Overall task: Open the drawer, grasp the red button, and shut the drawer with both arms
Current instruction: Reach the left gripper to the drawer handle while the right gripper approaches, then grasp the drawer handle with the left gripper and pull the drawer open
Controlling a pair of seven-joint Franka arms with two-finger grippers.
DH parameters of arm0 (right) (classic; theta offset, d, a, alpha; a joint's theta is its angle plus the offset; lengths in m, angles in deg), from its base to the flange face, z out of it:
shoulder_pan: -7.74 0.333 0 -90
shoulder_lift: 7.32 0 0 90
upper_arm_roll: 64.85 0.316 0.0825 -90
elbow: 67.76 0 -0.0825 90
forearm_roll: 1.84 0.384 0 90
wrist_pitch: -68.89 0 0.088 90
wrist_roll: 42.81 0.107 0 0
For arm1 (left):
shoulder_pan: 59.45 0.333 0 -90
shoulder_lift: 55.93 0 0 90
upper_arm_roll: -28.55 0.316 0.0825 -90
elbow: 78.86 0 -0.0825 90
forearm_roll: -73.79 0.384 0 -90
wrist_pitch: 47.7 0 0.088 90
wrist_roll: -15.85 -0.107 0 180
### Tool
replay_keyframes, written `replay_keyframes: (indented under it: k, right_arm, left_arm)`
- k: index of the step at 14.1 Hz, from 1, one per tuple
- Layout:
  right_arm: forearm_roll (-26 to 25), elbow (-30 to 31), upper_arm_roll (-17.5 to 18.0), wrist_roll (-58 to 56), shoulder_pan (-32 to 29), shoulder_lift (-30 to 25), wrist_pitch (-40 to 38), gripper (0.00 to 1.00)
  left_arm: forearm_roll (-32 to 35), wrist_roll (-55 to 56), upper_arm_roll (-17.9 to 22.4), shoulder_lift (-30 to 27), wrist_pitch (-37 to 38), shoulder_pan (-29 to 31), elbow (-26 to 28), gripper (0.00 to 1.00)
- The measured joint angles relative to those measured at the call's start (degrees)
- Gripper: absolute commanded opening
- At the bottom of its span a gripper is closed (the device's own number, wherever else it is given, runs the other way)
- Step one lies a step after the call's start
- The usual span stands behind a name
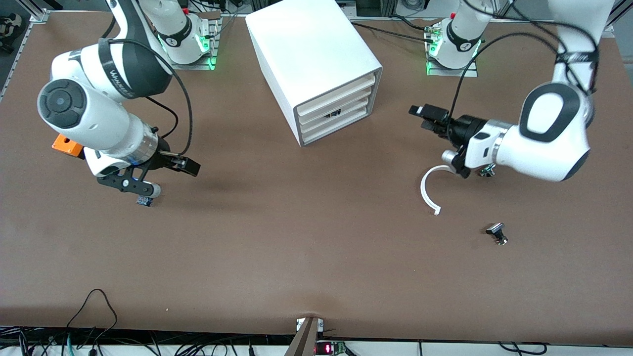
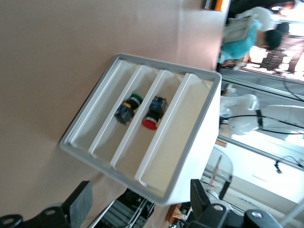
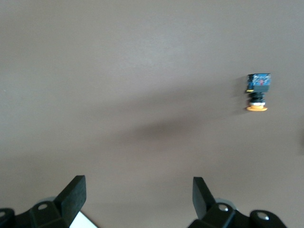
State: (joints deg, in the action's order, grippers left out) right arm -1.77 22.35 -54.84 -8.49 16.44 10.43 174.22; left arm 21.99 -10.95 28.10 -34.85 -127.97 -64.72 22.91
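Note:
The white cabinet (image 1: 316,54) stands at the middle of the table toward the robots' bases, with four open cream compartments at its front. In the left wrist view the red-capped button (image 2: 153,114) lies inside one of the two middle compartments (image 2: 137,156), beside a green-capped button (image 2: 127,108). My left gripper (image 1: 420,116) is open and empty, level with the compartments and apart from them toward the left arm's end; its fingers (image 2: 84,199) frame the cabinet. My right gripper (image 1: 170,178) is open and empty over bare table at the right arm's end.
A yellow-orange capped button (image 1: 143,200) (image 3: 257,92) lies on the table by the right gripper. An orange box (image 1: 67,145) sits partly hidden under the right arm. A white C-shaped ring (image 1: 429,190) and a small black part (image 1: 497,233) lie toward the left arm's end.

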Motion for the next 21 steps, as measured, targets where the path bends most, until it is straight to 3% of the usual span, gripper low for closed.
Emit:
replay_keyframes:
  k: [3,7,10,12,16,21]
  right_arm:
    - [0.0,-2.76,0.0,3.19,1.91,1.71,-0.02,0.99]
    - [-0.21,-5.17,0.0,7.46,3.7,3.75,-0.08,0.99]
    - [-0.38,-6.7,0.0,12.9,5.93,5.54,-0.08,0.99]
    - [-0.45,-7.89,0.0,16.53,7.61,6.77,-0.08,0.99]
    - [-0.53,-10.8,-0.02,23.68,10.31,9.53,-1.08,0.99]
    - [-0.53,-16.74,-0.02,28.72,12.33,13.18,-3.74,0.99]
  left_arm:
    - [-8.03,-10.87,-1.08,3.45,-4.29,-0.03,5.82,0.91]
    - [-11.69,-18.17,-2.38,4.44,-6.5,-0.07,10.62,0.9]
    - [-15.49,-24.47,-2.71,5.95,-6.52,-0.77,12.7,0.8]
    - [-17.09,-29.87,-2.89,8.1,-6.57,-2.35,13.57,0.78]
    - [-25.09,-42.73,-3.27,11.82,-7.28,-6.01,19.94,0.69]
    - [-26.24,-45.05,-4.29,11.76,-7.46,-6.95,24.13,0.63]
